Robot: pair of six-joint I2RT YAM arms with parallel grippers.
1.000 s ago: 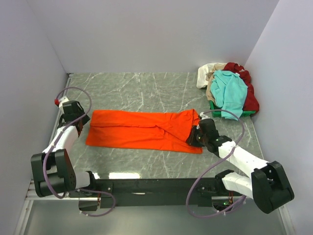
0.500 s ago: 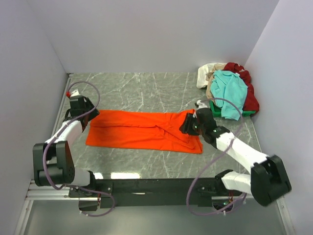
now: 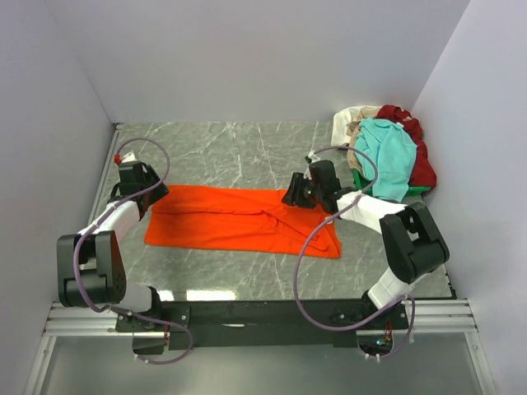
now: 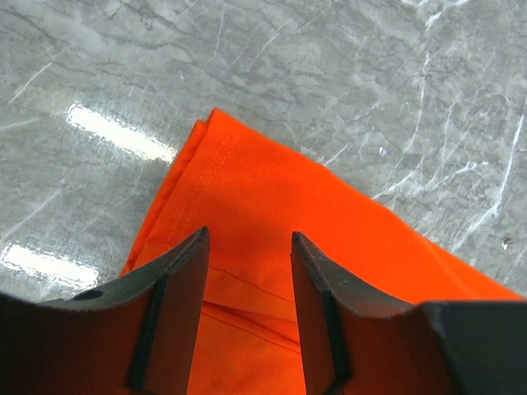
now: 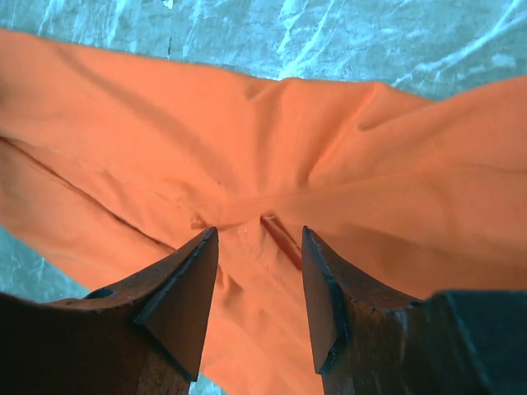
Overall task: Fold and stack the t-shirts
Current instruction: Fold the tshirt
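Note:
The orange t-shirt [image 3: 239, 218] lies folded lengthwise in a long strip across the middle of the table. My left gripper [image 3: 145, 192] hovers over its far-left corner, open and empty; the left wrist view shows the shirt's corner [image 4: 263, 189] between the fingers. My right gripper [image 3: 291, 197] hangs over the shirt's right part near its far edge, open and empty; wrinkled cloth [image 5: 255, 164] fills the right wrist view. A heap of other t-shirts sits at the far right: teal [image 3: 387, 156] on top, dark red [image 3: 416, 152] and cream [image 3: 350, 123] beneath.
The table is grey-green marble [image 3: 239, 148] with white walls at the back and on both sides. A green edge [image 3: 362, 177] shows under the heap. The right arm's cable [image 3: 362, 164] arches near the heap.
My right gripper has moved away from the shirt's near-right end toward its far edge and leftward. My left gripper has moved from off the shirt's left side onto its far-left corner.

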